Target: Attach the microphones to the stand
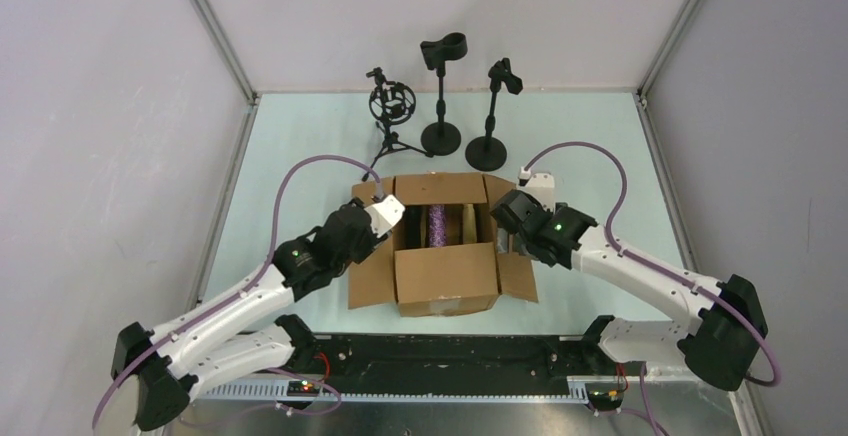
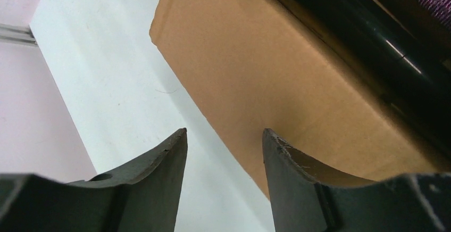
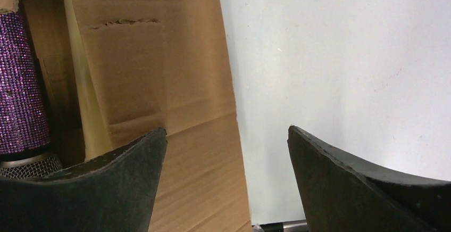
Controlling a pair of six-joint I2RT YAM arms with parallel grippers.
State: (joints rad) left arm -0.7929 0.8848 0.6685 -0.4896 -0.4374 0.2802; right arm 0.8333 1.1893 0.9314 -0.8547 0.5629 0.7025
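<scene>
- Your right pincer (image 3: pixel 227 136) gapes wide and empty beside the box flap (image 3: pixel 159 83); the left pincer (image 2: pixel 224 136) is also apart.
- The purple microphone (image 3: pixel 18 83) sits inside the box at 9 o'clock: swing there and grip mid-body.
- The stands (image 1: pixel 441 106) are at 12 o'clock.

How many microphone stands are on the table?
3, in a row at the table's far side behind the box: a tripod stand with a round cage on the left, a tall round-foot stand in the middle, a shorter round-foot stand on the right. None seems hidden.
</scene>
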